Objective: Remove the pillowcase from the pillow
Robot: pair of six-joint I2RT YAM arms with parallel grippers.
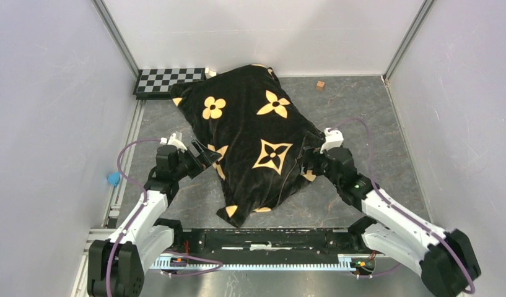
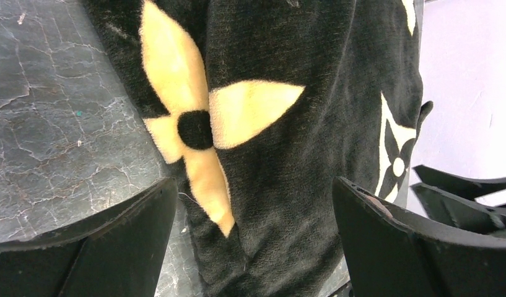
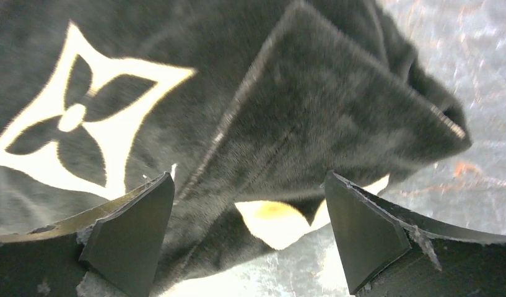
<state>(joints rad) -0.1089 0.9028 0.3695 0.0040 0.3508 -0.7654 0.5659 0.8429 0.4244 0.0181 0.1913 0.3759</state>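
Note:
The pillowcase point(image 1: 250, 133), black plush with tan-gold flower and star motifs, lies bulging across the middle of the table and covers the pillow, which is hidden. My left gripper point(image 1: 205, 157) is open at the pillowcase's left edge; in the left wrist view point(image 2: 256, 247) its jaws straddle a fold of the fabric point(image 2: 287, 154) without closing on it. My right gripper point(image 1: 308, 162) is open at the right edge; in the right wrist view point(image 3: 250, 238) its jaws stand on either side of a folded flap of the pillowcase point(image 3: 312, 124), well above the table.
A black-and-white checkerboard point(image 1: 168, 80) lies at the back left, touching the pillowcase's far corner. A small brown cube point(image 1: 320, 85) sits at the back right. A blue object point(image 1: 114, 179) is at the left rail. Walls enclose three sides.

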